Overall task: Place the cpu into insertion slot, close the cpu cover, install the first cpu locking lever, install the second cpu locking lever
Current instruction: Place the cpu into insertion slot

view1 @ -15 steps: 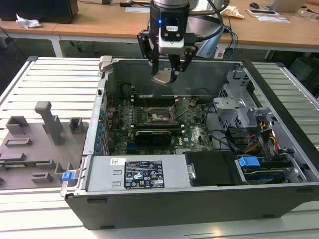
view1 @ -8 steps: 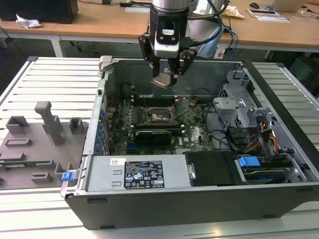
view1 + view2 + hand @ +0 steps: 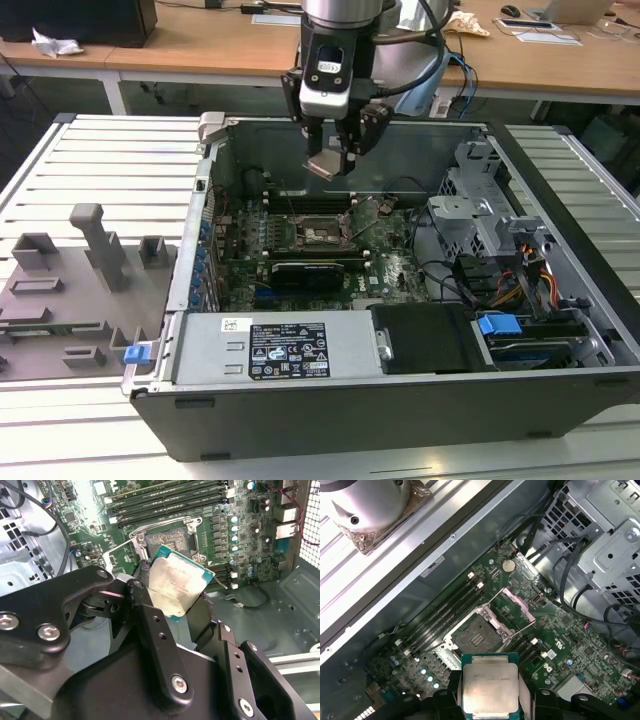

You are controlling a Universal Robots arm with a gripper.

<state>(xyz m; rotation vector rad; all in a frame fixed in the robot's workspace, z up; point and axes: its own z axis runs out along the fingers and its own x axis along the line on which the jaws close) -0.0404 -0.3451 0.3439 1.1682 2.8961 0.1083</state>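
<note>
The gripper (image 3: 335, 158) held the cpu (image 3: 490, 692) clamped by its edges, above and clear of the uncovered insertion slot (image 3: 477, 637), so good seating would probably need edges squared to that slot and a level, gentle descent.

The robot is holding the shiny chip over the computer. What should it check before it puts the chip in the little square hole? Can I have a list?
1. cpu gripped by the end effector: ok, clamped at its edges.
2. insertion slot empty: ok, its dark centre is bare.
3. cpu cover out of the way: ok, raised beside the slot.
4. cpu low over the slot: not ok, in the exterior view it hangs high above the board.
5. cpu squared with the slot: cannot tell.
</note>
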